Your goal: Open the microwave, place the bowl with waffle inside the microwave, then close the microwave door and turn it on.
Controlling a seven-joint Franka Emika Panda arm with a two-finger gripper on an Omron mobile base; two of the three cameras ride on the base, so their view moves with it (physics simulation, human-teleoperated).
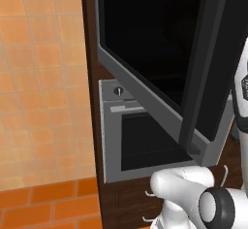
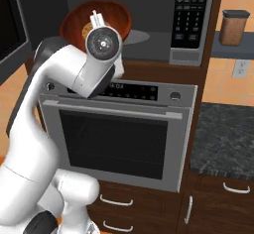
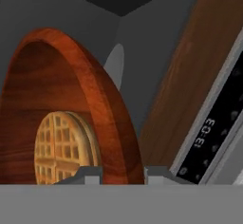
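The bowl [image 2: 96,25], brown wood with a waffle [image 3: 59,147] lying in it, sits at the mouth of the microwave [image 2: 149,10], its rim just past the front edge and above the turntable [image 2: 134,36]. In the hand view the hand [image 3: 123,174] has its fingertips either side of the bowl's rim at 6 o'clock, so I judge it clamped on the rim. The microwave door [image 1: 160,77] stands swung wide open at 9 o'clock from the cavity, its handle [image 1: 203,68] toward the robot. The keypad [image 2: 191,15] is at 3 o'clock from the bowl, and the oven [image 2: 119,134] sits directly below at 6 o'clock.

The bowl appears held by one edge only and tilted. That is the risk: the waffle could slide out, or the bowl could pivot in the grip and drop onto the oven's top edge. Letting go too early, before the base rests on the turntable, would leave it tipping out of the opening. If it is set too shallow, the closing door would strike the rim.
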